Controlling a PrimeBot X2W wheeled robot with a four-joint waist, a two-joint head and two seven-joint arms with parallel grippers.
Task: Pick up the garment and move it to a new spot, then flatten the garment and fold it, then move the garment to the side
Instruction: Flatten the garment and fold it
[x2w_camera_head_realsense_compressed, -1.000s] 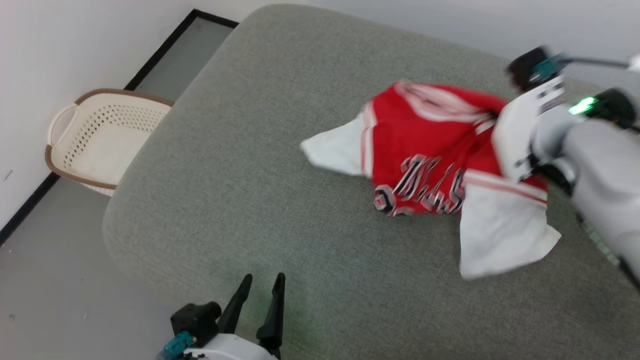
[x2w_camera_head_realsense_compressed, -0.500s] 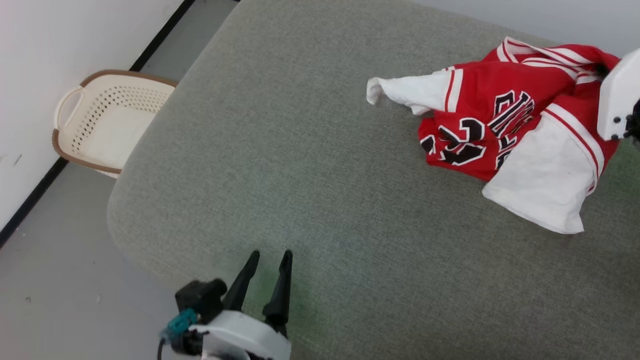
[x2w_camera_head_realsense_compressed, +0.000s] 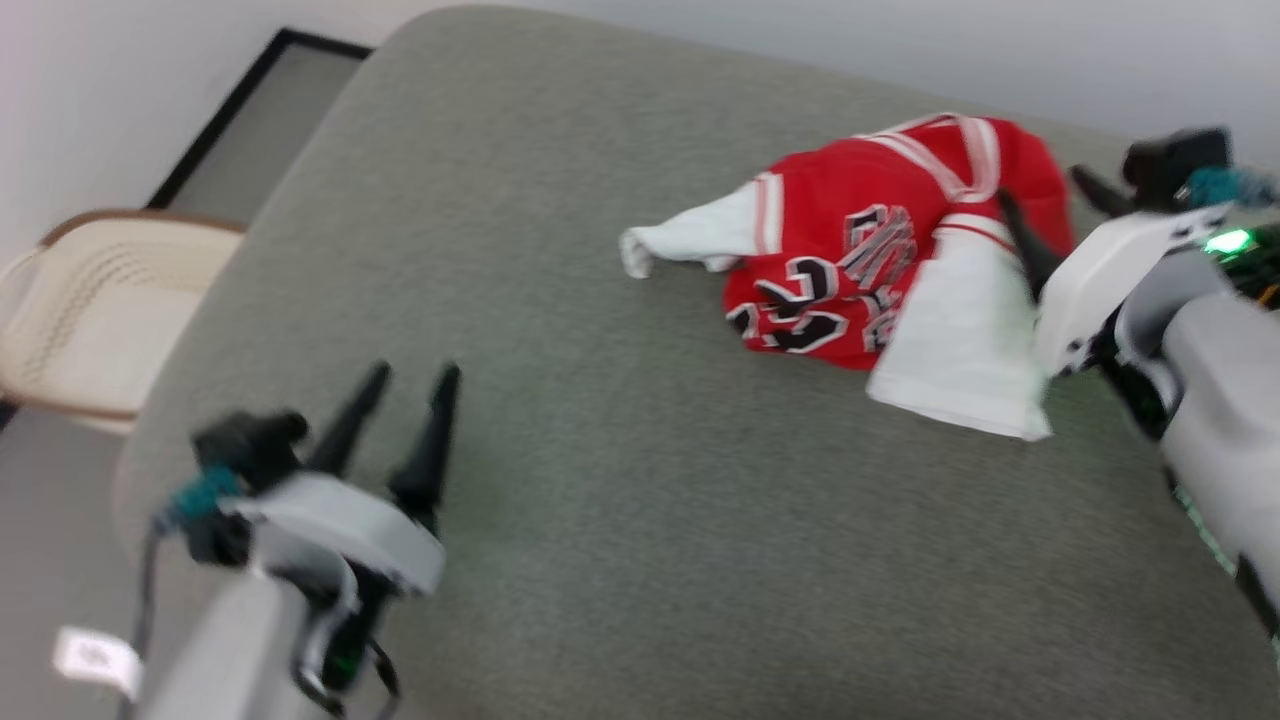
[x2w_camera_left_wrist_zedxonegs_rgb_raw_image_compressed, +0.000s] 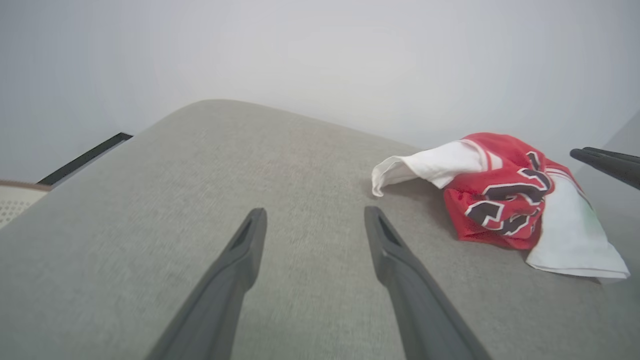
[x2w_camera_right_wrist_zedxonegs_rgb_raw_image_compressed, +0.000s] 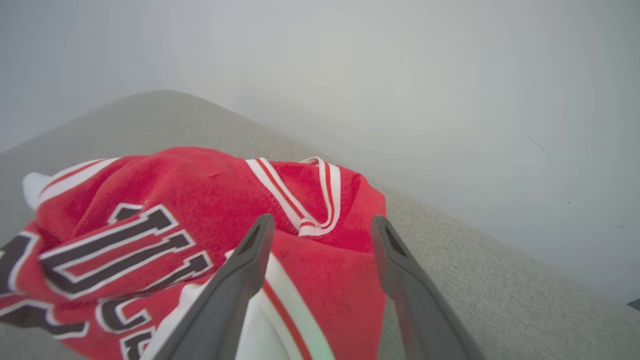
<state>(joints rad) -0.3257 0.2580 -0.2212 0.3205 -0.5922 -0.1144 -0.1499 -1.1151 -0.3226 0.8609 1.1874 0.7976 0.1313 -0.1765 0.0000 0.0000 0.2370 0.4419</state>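
Observation:
The garment (x2w_camera_head_realsense_compressed: 850, 250), a red T-shirt with white sleeves and black-and-white lettering, lies crumpled on the far right of the grey cushion (x2w_camera_head_realsense_compressed: 620, 520). One white sleeve sticks out to the left and the other drapes toward the front. My right gripper (x2w_camera_head_realsense_compressed: 1040, 185) is open at the garment's right edge, its fingers spread above the striped collar (x2w_camera_right_wrist_zedxonegs_rgb_raw_image_compressed: 315, 200) of the garment (x2w_camera_right_wrist_zedxonegs_rgb_raw_image_compressed: 165, 200); right gripper (x2w_camera_right_wrist_zedxonegs_rgb_raw_image_compressed: 321, 218) grips no fabric. Over the cushion's near left, my left gripper (x2w_camera_head_realsense_compressed: 415, 370) is open and empty, well away from the garment (x2w_camera_left_wrist_zedxonegs_rgb_raw_image_compressed: 500, 195); left gripper (x2w_camera_left_wrist_zedxonegs_rgb_raw_image_compressed: 314, 211) points across bare cushion.
A cream perforated basket (x2w_camera_head_realsense_compressed: 90, 310) with a brown rim stands on the floor by the wall, left of the cushion. A pale wall runs behind the cushion's far edge. One dark finger (x2w_camera_left_wrist_zedxonegs_rgb_raw_image_compressed: 605, 165) of my right gripper enters the left wrist view at the right.
My right gripper has opened and let go of the garment, which now lies in a heap. The left arm has come up and forward over the cushion. The head camera has shifted.

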